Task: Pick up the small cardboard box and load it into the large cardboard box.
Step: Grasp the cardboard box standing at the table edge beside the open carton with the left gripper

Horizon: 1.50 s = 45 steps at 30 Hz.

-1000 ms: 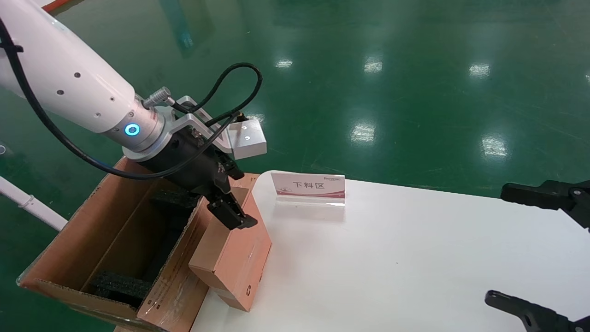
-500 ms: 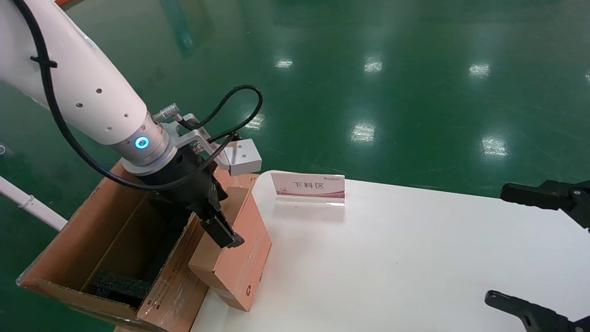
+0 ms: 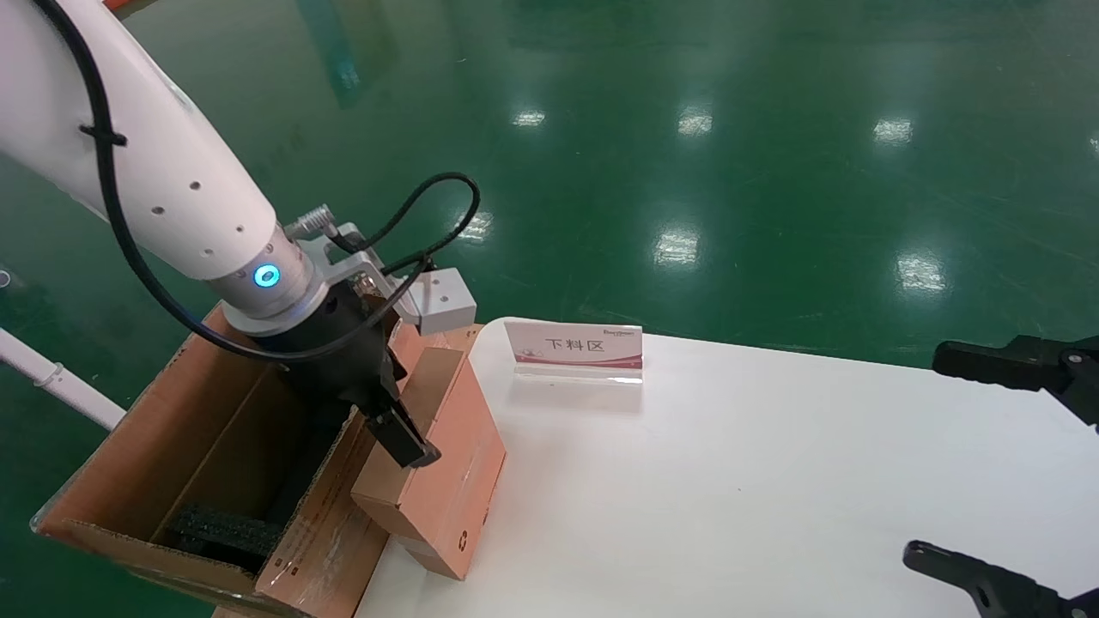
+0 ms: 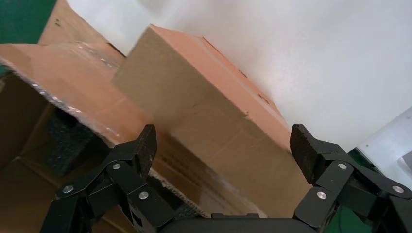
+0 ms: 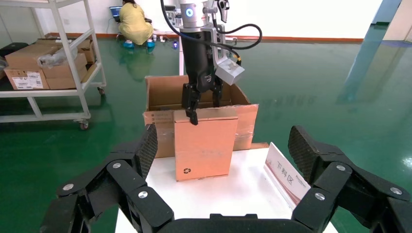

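Grasp approach: left gripper, jaws spread, straddles the small cardboard box leaning against the large cardboard box; closing comes next.

So on our bench the small cardboard box stands at the left edge, leaning against the side flap of the large cardboard box, which stands just off the bench to our left. There's foam down inside the big one. Our left tool sits over the top edge of the small box. The sign stand is behind it, toward the far edge. Our right tool is way off at the right side.
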Tool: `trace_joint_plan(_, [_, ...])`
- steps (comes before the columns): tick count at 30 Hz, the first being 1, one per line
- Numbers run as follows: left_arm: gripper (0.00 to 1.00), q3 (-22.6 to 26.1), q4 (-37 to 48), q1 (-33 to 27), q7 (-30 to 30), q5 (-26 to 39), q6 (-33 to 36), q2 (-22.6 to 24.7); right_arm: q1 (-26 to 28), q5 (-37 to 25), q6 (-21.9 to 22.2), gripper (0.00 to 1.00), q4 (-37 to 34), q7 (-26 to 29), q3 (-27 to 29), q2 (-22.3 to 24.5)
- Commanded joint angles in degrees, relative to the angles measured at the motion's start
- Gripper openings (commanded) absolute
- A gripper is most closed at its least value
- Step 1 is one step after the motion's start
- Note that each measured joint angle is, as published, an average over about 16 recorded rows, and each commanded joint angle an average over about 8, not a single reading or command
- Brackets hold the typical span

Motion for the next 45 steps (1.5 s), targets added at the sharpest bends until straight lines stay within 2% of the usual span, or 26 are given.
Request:
trace_joint_plan(1, [1.0,0.5,0.0,0.2,-0.2,-0.2,-0.4,0.1,0.0,0.0,0.0,1.0,0.0,0.0,0.0,0.0])
trace_joint_plan(28, [0.99,3.2,0.1,2.7,-0.7,1.2,-3.3,0.2,0.0,0.1,0.1,1.0,0.0,-0.1,-0.1,0.0])
trace_joint_plan(36, [0.0,3.1,0.1,2.6,-0.7,1.2,-3.2,0.2,0.0,0.1,0.1,1.0,0.0,-0.1,-0.1,0.0])
trace_joint_plan(37, [0.0,3.1,0.1,2.6,-0.7,1.2,-3.2,0.2,0.0,0.1,0.1,0.93,0.0,-0.1,-0.1,0.0])
trace_joint_plan(44, [0.0,3.1,0.1,2.6,-0.7,1.1,-3.1,0.2,0.0,0.1,0.1,0.06,0.0,0.0,-0.1,0.0])
trace_joint_plan(45, [0.0,3.1,0.1,2.6,-0.7,1.1,-3.1,0.2,0.0,0.1,0.1,0.01,0.0,0.0,-0.1,0.0])
